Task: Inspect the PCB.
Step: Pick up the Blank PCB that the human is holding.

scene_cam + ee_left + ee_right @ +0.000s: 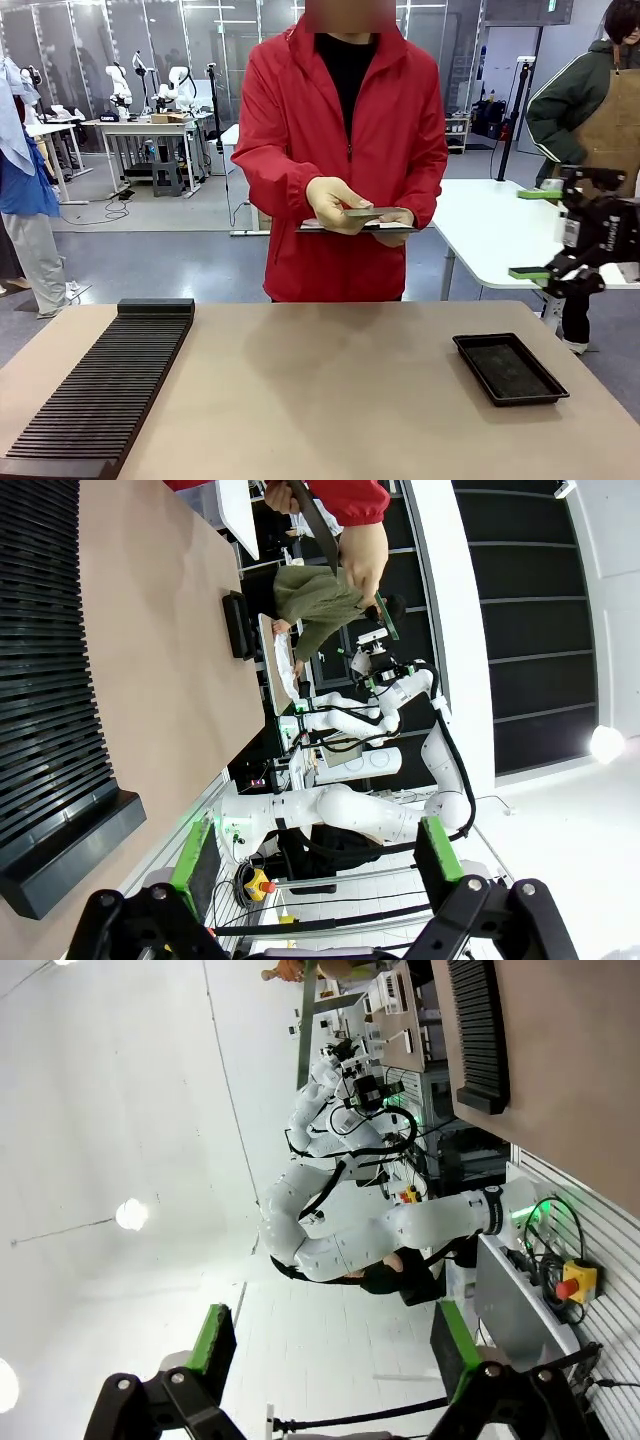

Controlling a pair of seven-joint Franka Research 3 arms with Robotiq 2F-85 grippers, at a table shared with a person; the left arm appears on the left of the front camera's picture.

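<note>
— Where is the thin, flat, green rectangular circuit board (372,211)?

— Off the worktop (320,400). A person in a red jacket (300,130) stands behind the tan worktop's far edge and holds the board at waist height in one bare hand (333,203). In the front view it shows edge-on, level, just above a dark flat tablet (330,228) that the person's other hand (396,238) supports from below. Whether board and tablet touch cannot be told there.

— And from the left wrist camera?

— The circuit board (386,618) shows as a narrow green strip sticking out of the hand (364,552), with the tablet (312,522) beside it.

— What lies on the worktop?

— A shallow black rectangular plastic tray (466,346) sits near the right edge, with nothing in it. A long black ribbed rack (100,390) runs along the left edge from the far left corner toward the near edge.

— How do the grippers stand?

— The right gripper (535,232) hangs raised beyond the worktop's right edge, its green-padded fingers one above the other, spread apart and holding nothing. Its own camera shows the same wide gap (330,1345), aimed past the table at white ceiling and other arms. The left gripper (315,852) also has its fingers spread wide with nothing between them, well apart from the board.
</note>
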